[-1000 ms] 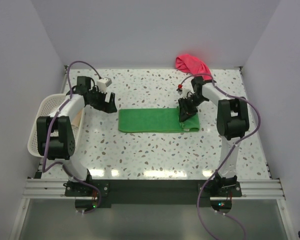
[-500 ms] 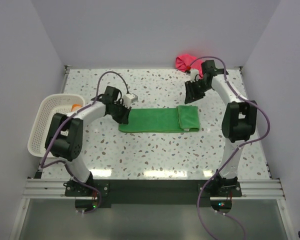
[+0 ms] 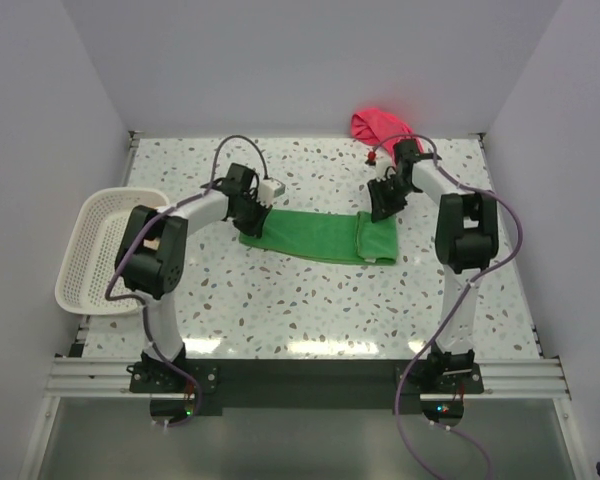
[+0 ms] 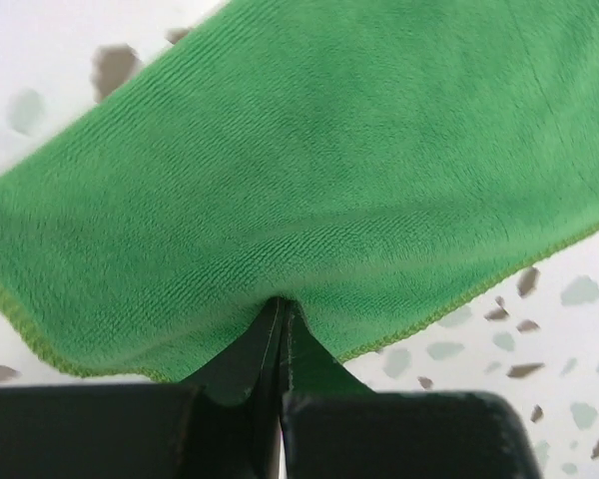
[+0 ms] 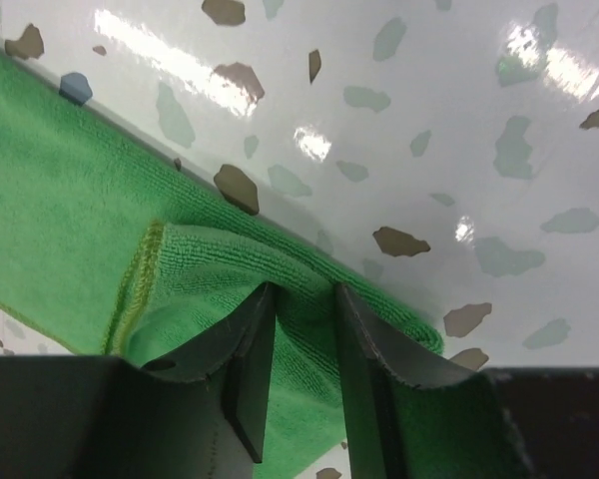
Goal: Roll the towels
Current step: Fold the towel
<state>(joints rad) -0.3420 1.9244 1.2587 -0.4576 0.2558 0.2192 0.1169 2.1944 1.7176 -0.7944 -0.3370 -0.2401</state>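
The speckled white tabletop (image 3: 280,310) stands between plain grey walls. A white basket (image 3: 88,255) is at the left edge of the top view, and the pink towel (image 3: 378,125) is bunched at the upper right, against the back wall. The green towel (image 3: 315,238) lies as a long strip in the middle of the frame. Its right end is already turned over on itself into a first fold (image 3: 380,240).

What has changed in the last second is this. The left end effector (image 3: 250,218), which was open over by the basket, has come to the left end of the strip. Its fingers are now together and clamped on the green cloth, and the wrist view shows the fabric puckered into them. That end now sits a little higher in the frame, so the strip is slanted. The right end effector (image 3: 380,207) went up and came back. Its fingers are apart, astride the upper edge of the fold, and as far as I can see not closed on it.

I judge that the left side now anchors the towel, so that I can continue the roll from the right.
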